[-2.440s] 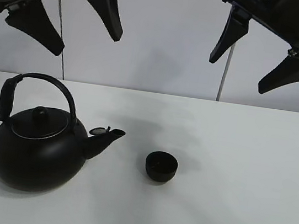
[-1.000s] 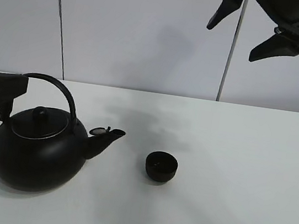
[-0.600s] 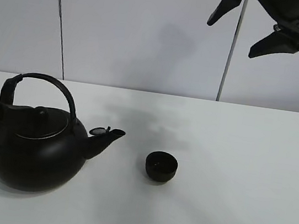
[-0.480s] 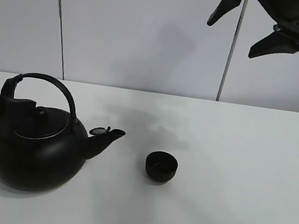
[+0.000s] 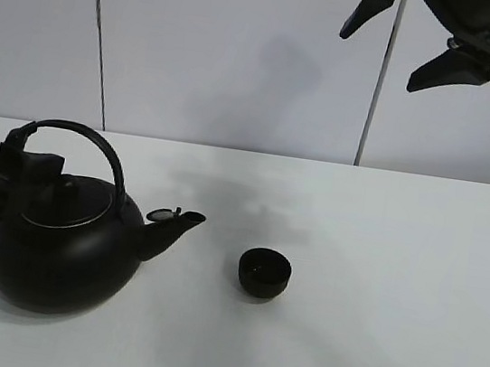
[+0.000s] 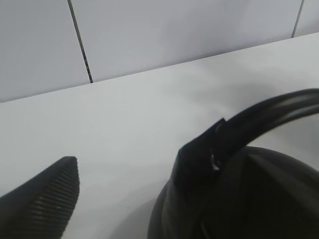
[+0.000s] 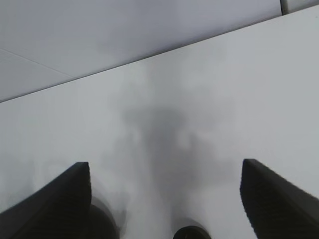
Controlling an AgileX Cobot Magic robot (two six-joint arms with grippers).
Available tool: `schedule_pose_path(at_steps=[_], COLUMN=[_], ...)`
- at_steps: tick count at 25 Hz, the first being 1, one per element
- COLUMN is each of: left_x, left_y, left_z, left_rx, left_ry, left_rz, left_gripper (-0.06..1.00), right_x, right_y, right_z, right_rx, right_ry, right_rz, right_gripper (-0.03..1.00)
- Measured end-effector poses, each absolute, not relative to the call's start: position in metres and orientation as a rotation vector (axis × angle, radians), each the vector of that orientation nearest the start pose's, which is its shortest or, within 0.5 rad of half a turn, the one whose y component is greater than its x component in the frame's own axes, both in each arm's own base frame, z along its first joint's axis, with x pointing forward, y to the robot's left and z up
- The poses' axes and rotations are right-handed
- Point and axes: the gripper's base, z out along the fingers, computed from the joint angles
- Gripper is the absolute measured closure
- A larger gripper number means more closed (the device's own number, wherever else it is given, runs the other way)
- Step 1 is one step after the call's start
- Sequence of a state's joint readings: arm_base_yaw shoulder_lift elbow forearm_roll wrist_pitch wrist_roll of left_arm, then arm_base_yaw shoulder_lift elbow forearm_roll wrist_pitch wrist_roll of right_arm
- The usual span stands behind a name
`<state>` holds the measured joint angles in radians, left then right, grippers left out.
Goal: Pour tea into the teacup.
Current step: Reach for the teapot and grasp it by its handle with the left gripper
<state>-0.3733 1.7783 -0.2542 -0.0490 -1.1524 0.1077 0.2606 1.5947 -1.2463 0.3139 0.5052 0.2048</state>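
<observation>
The teacup (image 5: 263, 272) is sitting mid-surface (image 5: 391, 314), apart from the spout of the kettle (image 5: 62, 254), while the left gripper (image 5: 19, 152) is standing wide open at the kettle's handle base, gripping nothing, and the right gripper (image 5: 378, 56) is hanging overhead, parted and empty.

- Kettle (image 5: 62, 254): black all over, a thin pale ring round its lid.
- Teacup (image 5: 263, 272): matte black.
- Table (image 5: 393, 296): plain white.
- Wall (image 5: 236, 54): pale grey, thin dark vertical seams.
- Right gripper (image 5: 381, 57): black.
</observation>
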Motion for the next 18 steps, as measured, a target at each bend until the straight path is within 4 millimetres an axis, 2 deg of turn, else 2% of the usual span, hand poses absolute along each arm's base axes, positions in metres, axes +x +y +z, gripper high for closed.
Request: schedule_pose_path(at_steps=[14,18], left_x=[0.237,0.238], left_y=[-0.087,-0.087], left_z=[0.126,0.126], left_rx=[0.373,0.372], left_ry=[1.777,1.774], left_rz=[-0.147,-0.148], left_gripper=[0.32,0.39], right_x=[0.344,0.344], right_y=[0.106,0.106], right_z=[0.3,0.3], right_rx=[0.184,0.184], right_ry=[2.359,2.359], right_rz=[0.542,0.542], right_gripper=[0.4,0.4])
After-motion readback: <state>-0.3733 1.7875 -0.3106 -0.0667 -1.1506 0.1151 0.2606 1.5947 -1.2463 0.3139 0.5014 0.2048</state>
